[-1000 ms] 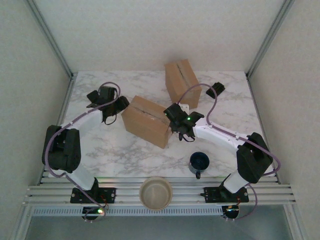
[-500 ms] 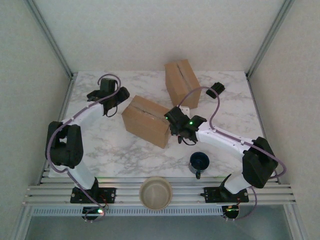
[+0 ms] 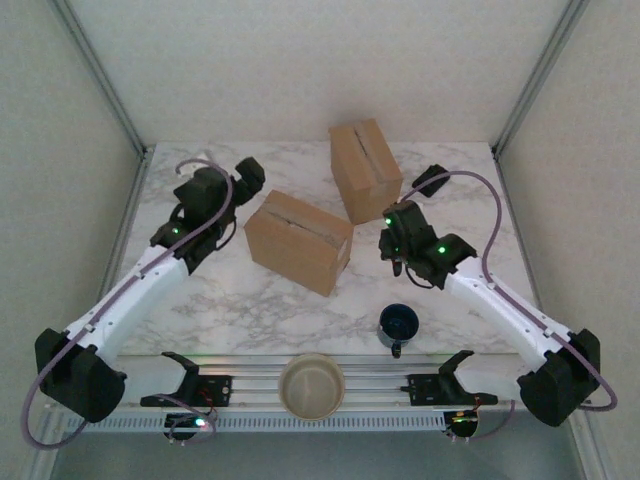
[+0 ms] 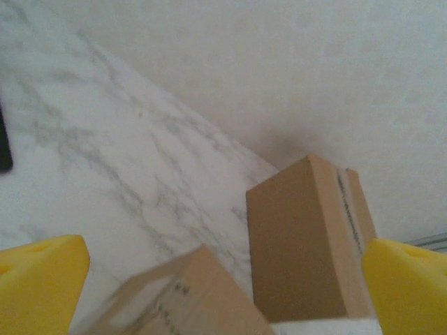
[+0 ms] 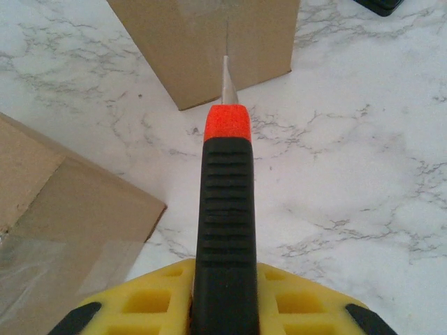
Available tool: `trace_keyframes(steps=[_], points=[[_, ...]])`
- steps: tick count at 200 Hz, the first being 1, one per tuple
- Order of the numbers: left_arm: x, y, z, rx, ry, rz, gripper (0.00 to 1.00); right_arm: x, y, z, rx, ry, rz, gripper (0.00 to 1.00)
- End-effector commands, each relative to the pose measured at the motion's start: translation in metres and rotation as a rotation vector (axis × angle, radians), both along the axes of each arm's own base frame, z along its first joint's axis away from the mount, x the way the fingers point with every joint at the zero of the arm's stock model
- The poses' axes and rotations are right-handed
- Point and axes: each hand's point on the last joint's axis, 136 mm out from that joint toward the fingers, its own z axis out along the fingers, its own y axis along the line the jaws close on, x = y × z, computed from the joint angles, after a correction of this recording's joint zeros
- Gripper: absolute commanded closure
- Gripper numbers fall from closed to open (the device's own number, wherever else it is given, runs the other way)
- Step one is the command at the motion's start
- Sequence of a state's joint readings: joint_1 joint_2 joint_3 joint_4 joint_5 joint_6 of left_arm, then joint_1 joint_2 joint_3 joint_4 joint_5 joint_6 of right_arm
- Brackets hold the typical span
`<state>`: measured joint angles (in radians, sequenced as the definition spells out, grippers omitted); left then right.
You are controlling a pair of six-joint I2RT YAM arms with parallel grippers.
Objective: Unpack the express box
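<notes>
Right wrist view: your right gripper [image 5: 223, 300] has its yellow pads [image 5: 160, 279] closed on the black handle of a knife [image 5: 225, 209]. The orange collar faces forward, and the blade points straight ahead at the near face of the tall box [image 5: 209, 42]. The tip overlaps that face, and you cannot tell whether it touches. The low box [image 5: 63, 230] lies below and to the left of this gripper, with clear tape showing on its top. A small black object [image 5: 380, 5] lies ahead and to the right on the marble counter [image 5: 363, 174].

Left wrist view: your left gripper [image 4: 223, 289] is spread wide, with one yellow pad at each lower corner and nothing held between them. The tall box stands ahead and slightly right, upright, with a seam running along its top. A blurred corner of the low box sits close in front, between the pads and touching neither.

Top external view: the left gripper is just left of the low box and apart from it. The right gripper is to that box's right, near the tall box's near corner. The two boxes are close but separate. A dark mug [image 3: 398, 325] stands behind the right gripper, toward the arm bases. A pale bowl [image 3: 311, 385] sits at the near edge between the bases.
</notes>
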<state>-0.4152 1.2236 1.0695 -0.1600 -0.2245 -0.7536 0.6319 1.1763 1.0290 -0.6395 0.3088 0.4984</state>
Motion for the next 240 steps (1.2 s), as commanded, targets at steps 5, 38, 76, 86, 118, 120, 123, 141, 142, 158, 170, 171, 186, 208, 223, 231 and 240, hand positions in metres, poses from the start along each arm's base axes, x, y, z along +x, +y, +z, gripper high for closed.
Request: trace_keyframes(steps=[5,38,76,86,118,120,123,141,142,158,170,171,186,208,223,231,240], points=[[-0.017,0.007,-0.064,-0.02,0.141,0.109,0.0,-0.007,0.003,0.001,0.015,0.004,0.102,1.0],[-0.02,-0.003,-0.074,-0.025,0.143,0.13,0.0,-0.013,-0.001,0.0,0.03,-0.005,0.115,1.0],[-0.016,-0.019,-0.078,-0.029,0.107,0.104,0.0,-0.019,-0.005,-0.004,0.05,-0.007,0.107,1.0],[-0.015,-0.02,-0.081,-0.028,0.112,0.106,0.0,-0.021,-0.005,-0.005,0.053,-0.006,0.105,1.0],[-0.012,-0.018,-0.093,0.013,0.142,0.125,0.0,-0.022,-0.006,-0.005,0.057,-0.007,0.103,1.0],[-0.012,-0.017,-0.094,0.017,0.144,0.127,0.0,-0.022,-0.006,-0.005,0.057,-0.007,0.102,1.0],[-0.012,-0.017,-0.094,0.02,0.146,0.13,0.0,-0.022,-0.007,-0.005,0.057,-0.007,0.101,1.0],[-0.01,-0.014,-0.097,0.041,0.15,0.142,0.01,-0.022,-0.006,-0.004,0.062,-0.009,0.099,1.0],[-0.01,-0.014,-0.097,0.042,0.15,0.142,0.01,-0.022,-0.006,-0.004,0.062,-0.009,0.1,1.0],[-0.007,-0.016,-0.098,0.044,0.145,0.138,0.0,-0.022,-0.006,-0.005,0.063,-0.007,0.098,1.0],[-0.005,-0.018,-0.098,0.041,0.138,0.132,0.01,-0.023,-0.006,-0.006,0.064,-0.004,0.097,1.0],[-0.005,-0.019,-0.098,0.042,0.138,0.131,0.0,-0.023,-0.006,-0.006,0.064,-0.004,0.099,1.0],[-0.001,-0.02,-0.1,0.043,0.137,0.128,0.0,-0.023,-0.006,-0.006,0.066,-0.003,0.096,1.0],[0.004,-0.023,-0.103,0.047,0.141,0.125,0.0,-0.023,-0.006,-0.008,0.068,0.003,0.095,1.0],[0.007,-0.024,-0.105,0.049,0.141,0.123,0.0,-0.023,-0.006,-0.009,0.068,0.006,0.093,1.0],[0.008,-0.024,-0.106,0.046,0.14,0.123,0.0,-0.023,-0.006,-0.009,0.07,0.005,0.092,1.0],[0.01,-0.024,-0.107,0.046,0.139,0.123,0.0,-0.024,-0.006,-0.01,0.069,0.007,0.092,1.0]])
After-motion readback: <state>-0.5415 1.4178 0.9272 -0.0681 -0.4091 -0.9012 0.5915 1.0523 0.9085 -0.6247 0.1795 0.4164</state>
